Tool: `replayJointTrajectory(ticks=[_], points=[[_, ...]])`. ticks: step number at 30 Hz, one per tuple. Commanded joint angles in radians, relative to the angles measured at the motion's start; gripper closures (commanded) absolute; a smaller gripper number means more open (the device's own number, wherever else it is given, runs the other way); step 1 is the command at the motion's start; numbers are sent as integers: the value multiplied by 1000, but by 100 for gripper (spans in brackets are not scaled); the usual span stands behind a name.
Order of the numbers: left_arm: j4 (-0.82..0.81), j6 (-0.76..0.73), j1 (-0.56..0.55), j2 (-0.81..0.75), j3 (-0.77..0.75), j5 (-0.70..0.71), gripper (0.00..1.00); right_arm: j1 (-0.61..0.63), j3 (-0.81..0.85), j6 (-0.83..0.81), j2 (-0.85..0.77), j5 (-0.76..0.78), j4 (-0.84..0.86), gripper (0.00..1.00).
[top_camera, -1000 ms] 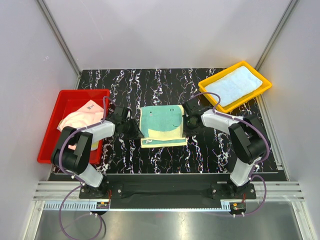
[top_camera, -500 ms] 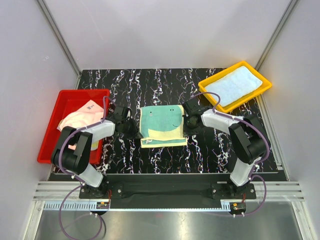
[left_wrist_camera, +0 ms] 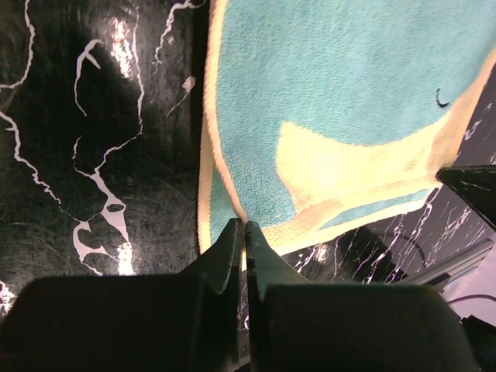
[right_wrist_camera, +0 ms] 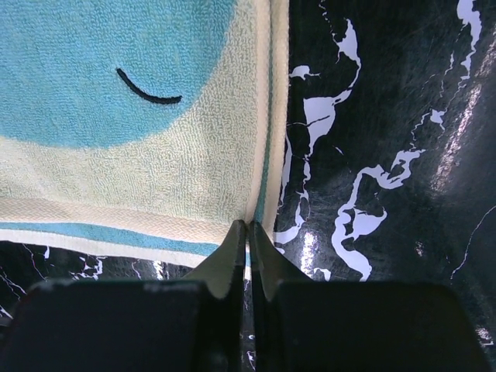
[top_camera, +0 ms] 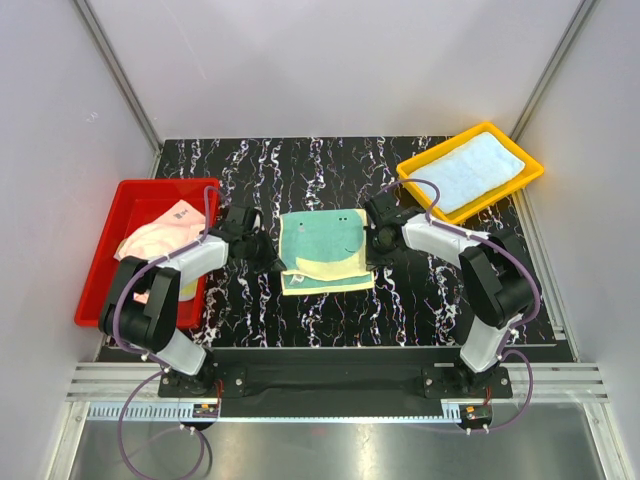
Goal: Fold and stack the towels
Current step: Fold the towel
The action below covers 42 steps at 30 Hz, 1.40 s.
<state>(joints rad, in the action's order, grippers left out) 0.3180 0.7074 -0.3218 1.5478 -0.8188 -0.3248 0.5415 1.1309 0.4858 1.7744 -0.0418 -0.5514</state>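
A teal and pale yellow towel (top_camera: 322,245) lies folded on the black marbled table (top_camera: 300,170) between both arms. My left gripper (top_camera: 276,264) is low at the towel's left edge, shut on its cream hem (left_wrist_camera: 232,203) near the front corner. My right gripper (top_camera: 371,256) is at the right edge, shut on the hem (right_wrist_camera: 263,198) there. In the wrist views the left gripper (left_wrist_camera: 245,223) and the right gripper (right_wrist_camera: 249,223) each pinch a thin fold of the towel (left_wrist_camera: 349,77) (right_wrist_camera: 116,77). A peach-pink towel (top_camera: 160,235) lies crumpled in the red tray. A light blue towel (top_camera: 470,170) lies flat in the yellow tray.
The red tray (top_camera: 100,290) sits at the table's left edge, close behind my left arm. The yellow tray (top_camera: 415,190) stands at the back right, just beyond my right arm. Grey walls enclose the table on three sides.
Both grippers have closed onto the towel's side edges and drawn slightly away from the table's near edge; the towel's edges are now pinched.
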Motion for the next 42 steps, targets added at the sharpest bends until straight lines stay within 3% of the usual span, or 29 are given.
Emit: replayJointTrajectory(ticks=[1, 4, 8, 11, 15, 17, 20, 26, 32, 42], points=[[-2, -2, -6, -29, -39, 7, 100, 5, 33, -19, -9, 20, -8, 96], [-5, -2, -6, -28, -37, 4, 100, 5, 33, -26, -3, 13, -5, 98], [-10, -3, -8, -25, -37, 4, 100, 5, 36, -38, -4, 11, -4, 85], [-11, -2, -8, -22, -37, 3, 100, 5, 36, -49, 3, -10, -1, 89], [-16, 0, -8, -20, -37, 3, 100, 3, 35, -53, 13, -20, 7, 86], [-14, -2, -8, -17, -40, 1, 100, 5, 33, -59, 11, -17, 7, 83], [-13, -3, -10, -15, -43, 1, 100, 5, 38, -64, 7, -12, 7, 70], [-14, -3, -10, -8, -49, -2, 100, 3, 56, -75, 19, -26, 4, 86], [-13, -6, -10, 0, -52, 0, 100, 5, 69, -64, 45, 0, -18, 76], [-10, -3, -10, 1, -63, -3, 100, 5, 79, -62, 23, 57, -54, 73]])
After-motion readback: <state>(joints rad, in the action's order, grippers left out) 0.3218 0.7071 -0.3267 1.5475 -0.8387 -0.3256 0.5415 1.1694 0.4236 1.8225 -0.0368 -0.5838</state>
